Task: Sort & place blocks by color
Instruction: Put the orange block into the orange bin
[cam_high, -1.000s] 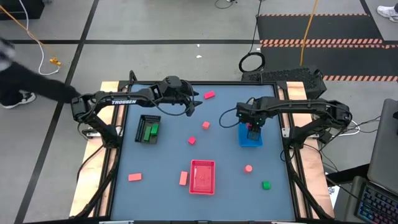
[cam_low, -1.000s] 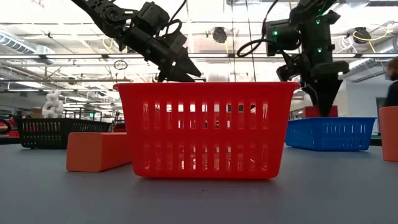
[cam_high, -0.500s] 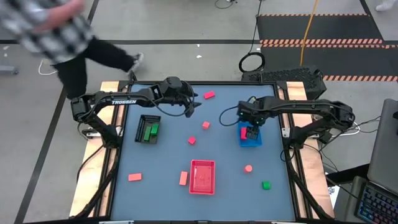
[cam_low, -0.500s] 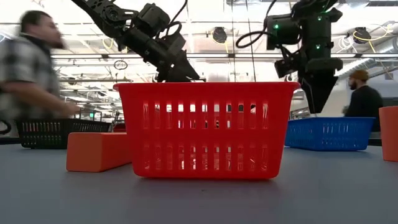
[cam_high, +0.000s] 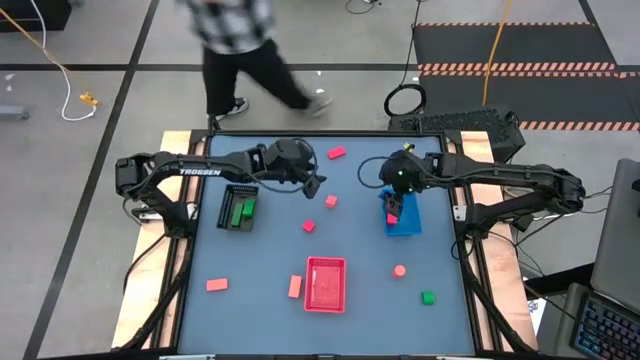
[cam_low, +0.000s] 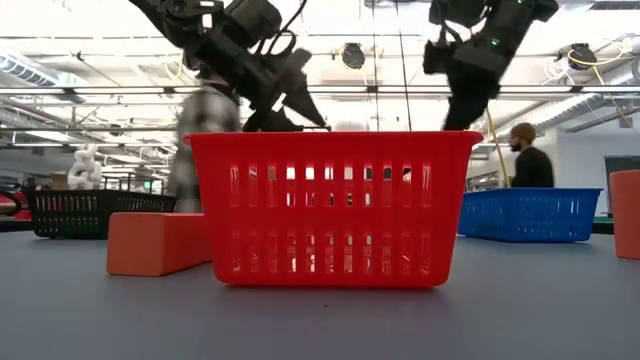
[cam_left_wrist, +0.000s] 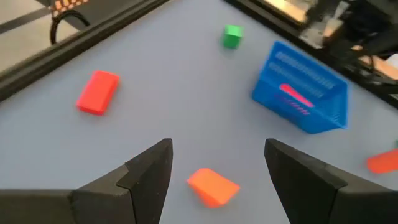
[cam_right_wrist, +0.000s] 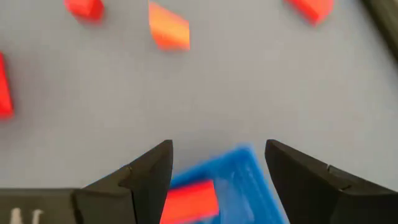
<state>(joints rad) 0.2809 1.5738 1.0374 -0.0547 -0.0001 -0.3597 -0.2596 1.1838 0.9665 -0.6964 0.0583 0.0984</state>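
My left gripper (cam_high: 316, 187) hovers open above the table's middle, and a salmon block (cam_left_wrist: 213, 186) lies flat on the mat just ahead between its fingers, untouched. My right gripper (cam_high: 391, 201) hangs open above the left end of the blue tray (cam_high: 404, 218), touching nothing. A magenta block (cam_right_wrist: 189, 200) lies inside that tray. Green blocks (cam_high: 240, 210) sit in the black tray (cam_high: 229, 192). Loose on the mat lie a magenta block (cam_high: 336, 153), a red one (cam_high: 309, 226), salmon ones (cam_high: 216, 285) (cam_high: 294, 287) (cam_high: 400, 270) and a green one (cam_high: 428, 297).
The red tray (cam_high: 326, 284) stands near the table's near edge and fills the middle of the low view (cam_low: 330, 210). A person (cam_high: 240, 45) walks past beyond the far edge. Bare mat shows between the trays and along the left side.
My right gripper has risen out of the blue tray and swung toward the table's left, and a magenta block now lies in the tray. My left gripper has moved toward the near edge, closer to the salmon block. A person has crossed behind the table.
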